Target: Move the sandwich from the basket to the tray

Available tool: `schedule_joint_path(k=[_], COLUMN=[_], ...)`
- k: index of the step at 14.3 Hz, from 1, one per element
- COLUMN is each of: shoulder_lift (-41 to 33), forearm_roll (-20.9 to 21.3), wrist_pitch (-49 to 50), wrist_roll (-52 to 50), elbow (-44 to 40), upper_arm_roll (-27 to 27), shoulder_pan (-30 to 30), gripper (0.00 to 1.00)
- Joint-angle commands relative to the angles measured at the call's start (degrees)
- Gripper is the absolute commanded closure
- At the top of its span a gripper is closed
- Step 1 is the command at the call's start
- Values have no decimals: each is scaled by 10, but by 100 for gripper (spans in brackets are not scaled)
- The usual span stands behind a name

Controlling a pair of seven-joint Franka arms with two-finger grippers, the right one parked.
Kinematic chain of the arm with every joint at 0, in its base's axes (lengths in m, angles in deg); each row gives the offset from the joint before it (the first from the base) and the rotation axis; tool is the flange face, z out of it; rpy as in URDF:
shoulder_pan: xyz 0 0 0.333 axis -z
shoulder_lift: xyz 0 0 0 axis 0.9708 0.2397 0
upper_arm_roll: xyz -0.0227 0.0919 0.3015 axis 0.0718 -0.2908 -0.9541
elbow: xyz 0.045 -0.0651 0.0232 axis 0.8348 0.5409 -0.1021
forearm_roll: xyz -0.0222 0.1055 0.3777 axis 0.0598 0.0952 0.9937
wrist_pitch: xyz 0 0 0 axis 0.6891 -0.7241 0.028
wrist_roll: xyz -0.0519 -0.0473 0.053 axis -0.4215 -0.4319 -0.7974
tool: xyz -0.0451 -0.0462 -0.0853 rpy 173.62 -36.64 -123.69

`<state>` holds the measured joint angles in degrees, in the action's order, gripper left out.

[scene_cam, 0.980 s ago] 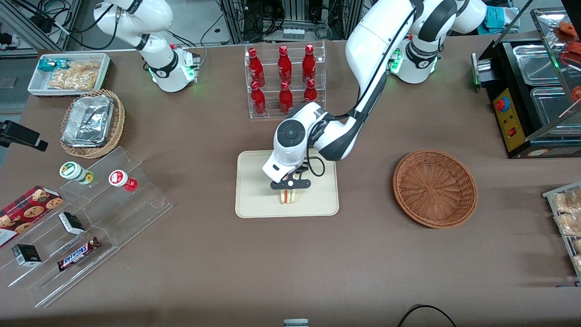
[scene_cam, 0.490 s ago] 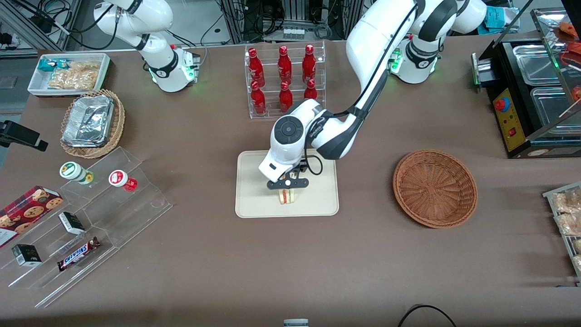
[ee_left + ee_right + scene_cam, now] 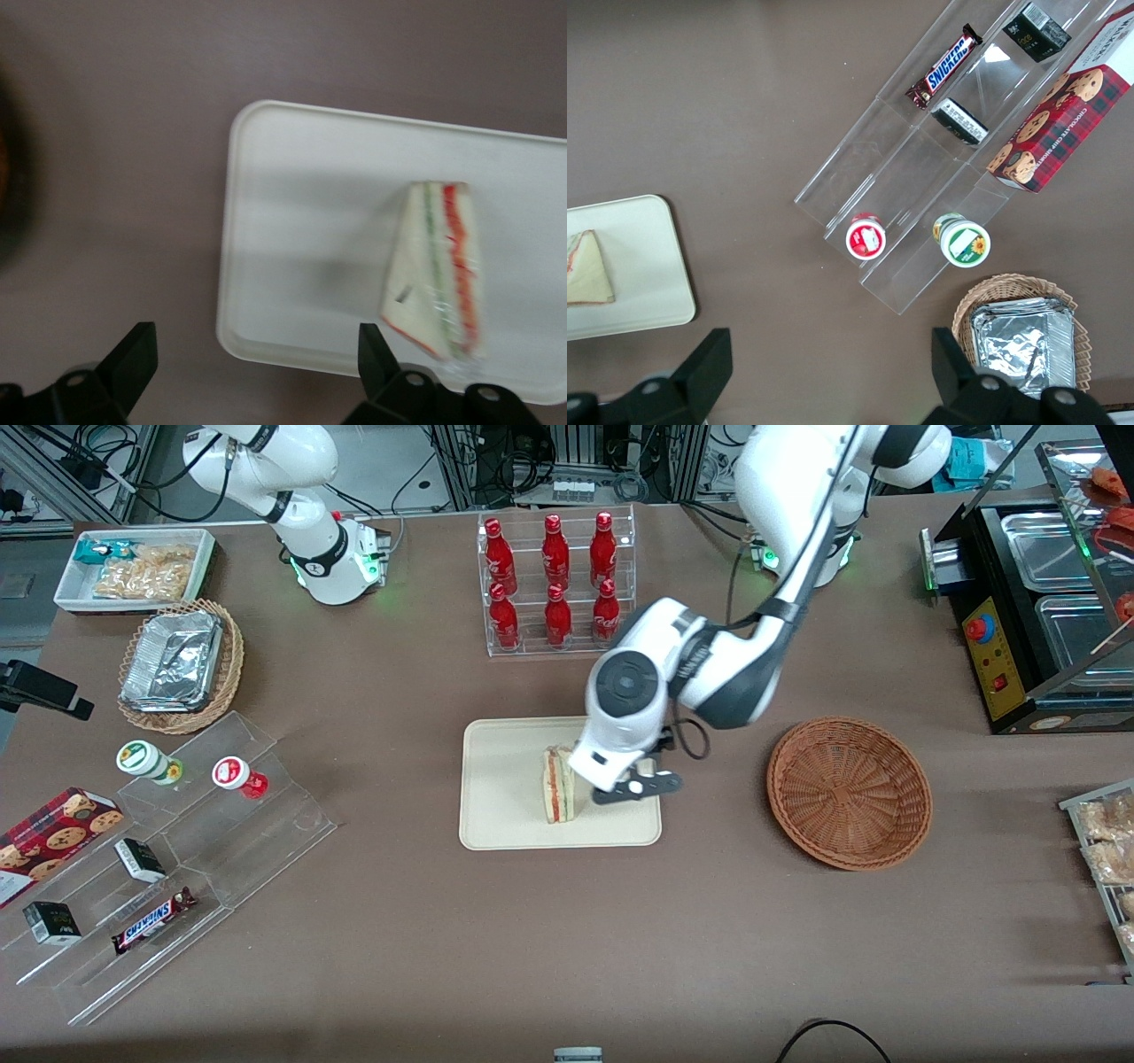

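Jaws spread wide w/ nothing between them; gripper (image 3: pixel 640 789) hangs over the tray (image 3: pixel 500 815) edge nearest the basket (image 3: pixel 849 792), just beside the sandwich (image 3: pixel 559 784). Sandwich stands on tray, apart from fingers (image 3: pixel 376 350). Basket sits toward working arm's end.

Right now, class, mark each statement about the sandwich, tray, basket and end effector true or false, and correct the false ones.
1. The sandwich lies on the tray. True.
2. The end effector grips the sandwich. False: it is open and apart from it, over the tray's edge nearest the basket.
3. The basket holds a second sandwich. False: nothing shows in it.
4. The red bottles stand farther from the front camera than the tray. True.
5. The sandwich hangs over the tray's rim. False: it sits wholly inside.
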<state>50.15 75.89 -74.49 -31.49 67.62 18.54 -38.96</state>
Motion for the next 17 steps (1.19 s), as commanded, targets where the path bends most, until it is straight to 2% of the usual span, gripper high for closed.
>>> schedule_joint_path(k=[1, 6, 9, 13, 15, 17], shoulder_lift=[-88, -206, -251, -301, -331, -346], forearm_roll=[5, 7, 9, 17, 19, 42], wrist_pitch=[-1, 39, 110, 167, 178, 206], wrist_roll=[68, 184, 215, 218, 253, 274], elbow=[102, 198, 197, 189, 189, 183], upper_arm_roll=[4, 4, 3, 9, 19, 42], shoulder_pan=[-42, -123, -158, -210, -240, -278], gripper=[0, 0, 0, 0, 0, 0])
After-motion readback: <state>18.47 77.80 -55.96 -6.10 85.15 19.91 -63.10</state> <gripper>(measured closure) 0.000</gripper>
